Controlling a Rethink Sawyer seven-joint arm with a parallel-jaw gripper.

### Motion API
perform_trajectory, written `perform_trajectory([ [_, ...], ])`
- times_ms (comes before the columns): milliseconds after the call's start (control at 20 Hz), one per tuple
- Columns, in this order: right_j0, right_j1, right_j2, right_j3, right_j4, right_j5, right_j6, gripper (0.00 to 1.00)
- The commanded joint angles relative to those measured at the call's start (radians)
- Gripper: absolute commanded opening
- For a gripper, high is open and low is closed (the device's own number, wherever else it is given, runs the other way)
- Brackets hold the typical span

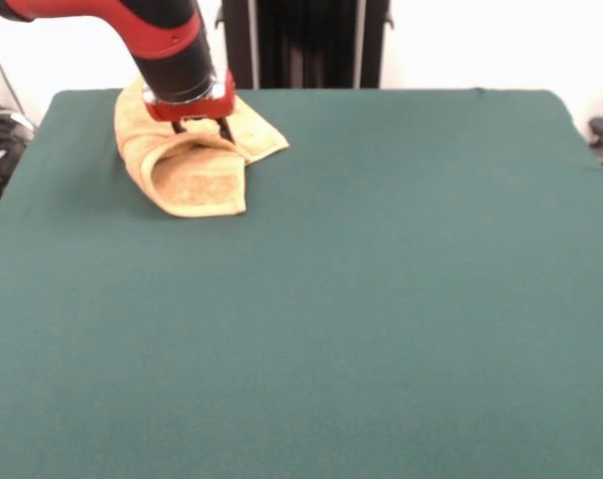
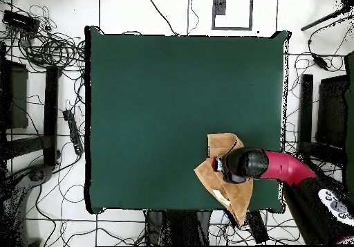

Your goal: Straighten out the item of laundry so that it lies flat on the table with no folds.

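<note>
Towel (image 1: 194,160): mustard-yellow terry cloth, lying crumpled near the far left corner of the bench in the front view; in the overhead view (image 2: 222,174) it sits at the lower right of the green surface, close to the bottom edge.
Towel's shape: not flat. One part is folded over itself so that a rounded loop stands open toward the front camera, with a paler inner face showing inside the loop. A pointed corner sticks out to the right in the front view.
Towel's edge: in the overhead view one end of the cloth runs over the bottom edge of the bench and hangs past it.
Bench (image 1: 381,299): wide, covered in dark green cloth, bare apart from the towel.
Arm: red and black, coming in from the upper left in the front view and from the lower right in the overhead view.
Hand (image 1: 204,128): pointing down, right over the towel's raised middle, its dark tips at the cloth.
Hand's state: the tips are spread wide, not pinching the cloth.
Floor around the bench: white, with loose black cables (image 2: 52,47) at the left in the overhead view.
</note>
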Motion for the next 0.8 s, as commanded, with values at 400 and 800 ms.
perform_trajectory([
  [400,-0.010,0.028,0.066,-0.103,-0.113,-0.203,-0.069,1.00],
  [800,-0.032,0.023,0.099,-0.105,-0.113,-0.172,-0.115,1.00],
])
